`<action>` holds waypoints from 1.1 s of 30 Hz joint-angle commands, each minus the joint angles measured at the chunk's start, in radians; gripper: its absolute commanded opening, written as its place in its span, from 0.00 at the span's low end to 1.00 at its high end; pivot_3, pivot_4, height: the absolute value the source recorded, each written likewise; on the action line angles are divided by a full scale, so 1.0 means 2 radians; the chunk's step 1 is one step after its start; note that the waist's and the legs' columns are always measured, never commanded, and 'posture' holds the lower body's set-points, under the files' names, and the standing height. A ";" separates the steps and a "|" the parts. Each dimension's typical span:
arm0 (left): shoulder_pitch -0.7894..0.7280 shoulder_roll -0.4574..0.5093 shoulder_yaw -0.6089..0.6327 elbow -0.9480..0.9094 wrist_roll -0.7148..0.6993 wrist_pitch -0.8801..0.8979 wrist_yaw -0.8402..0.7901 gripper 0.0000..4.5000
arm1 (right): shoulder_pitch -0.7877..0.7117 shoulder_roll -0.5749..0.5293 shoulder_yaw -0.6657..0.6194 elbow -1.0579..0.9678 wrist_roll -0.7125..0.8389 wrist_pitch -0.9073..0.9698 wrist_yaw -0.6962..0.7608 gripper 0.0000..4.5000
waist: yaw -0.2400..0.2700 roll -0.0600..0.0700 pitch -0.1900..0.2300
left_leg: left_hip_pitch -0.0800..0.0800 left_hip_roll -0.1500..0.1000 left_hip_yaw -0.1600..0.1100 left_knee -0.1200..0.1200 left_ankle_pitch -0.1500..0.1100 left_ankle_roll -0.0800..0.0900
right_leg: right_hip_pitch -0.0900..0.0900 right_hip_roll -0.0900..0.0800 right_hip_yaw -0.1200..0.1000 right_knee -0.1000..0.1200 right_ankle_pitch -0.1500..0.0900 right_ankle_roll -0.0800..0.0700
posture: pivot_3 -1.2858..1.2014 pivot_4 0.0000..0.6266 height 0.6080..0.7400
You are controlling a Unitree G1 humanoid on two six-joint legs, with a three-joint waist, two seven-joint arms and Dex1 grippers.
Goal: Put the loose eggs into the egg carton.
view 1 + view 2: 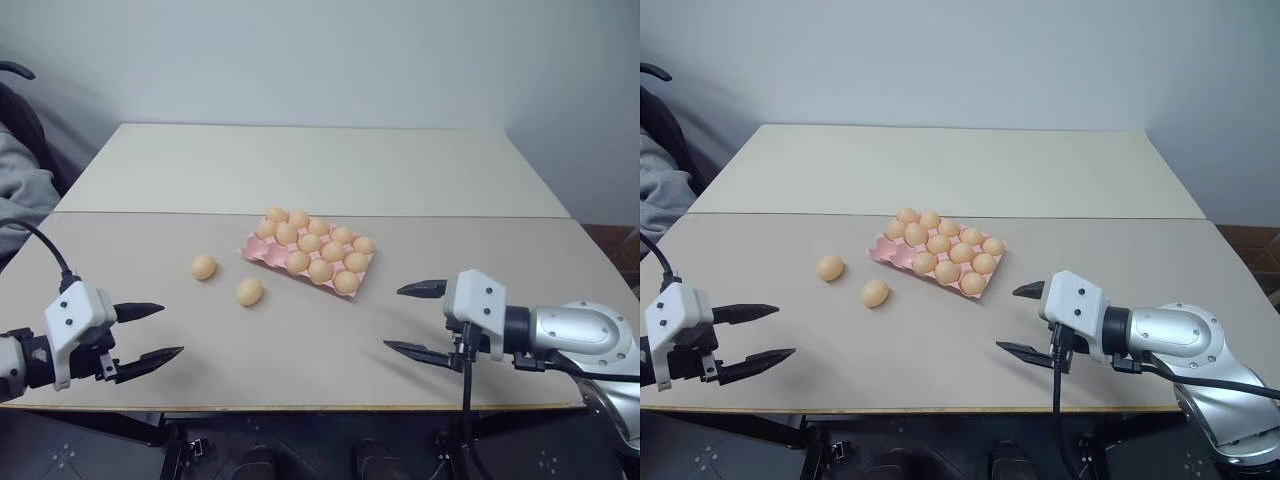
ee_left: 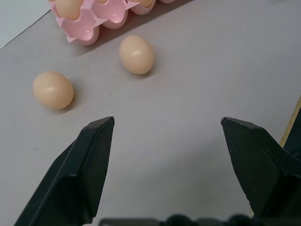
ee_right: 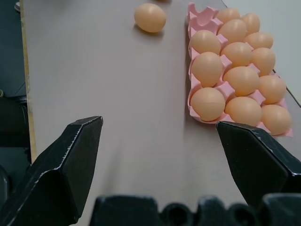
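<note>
Left eye view: two smooth pale orange-tan loose eggs (image 1: 249, 291) lie on the bench beside the pink moulded egg carton (image 1: 262, 251), nearer the part-open, empty left tool (image 1: 147, 333); the right tool (image 1: 414, 320) also gapes empty.

The egg carton (image 2: 89, 26) is cut off by the left wrist view's edge, leaving just two bare cups and partial eggs; a grey garment (image 1: 22, 195) is cropped beside the desk (image 1: 330, 170)
</note>
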 commanded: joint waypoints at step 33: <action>-0.345 -0.180 -0.314 0.325 0.152 -0.161 0.109 0.87 | 0.002 0.007 -0.001 -0.042 -0.015 0.039 -0.128 1.00 | 0.014 0.000 0.000 | -0.001 -0.001 0.000 0.001 0.000 0.000 | 0.000 0.000 0.000 0.001 0.000 0.000 | 0.52 0.24 1.00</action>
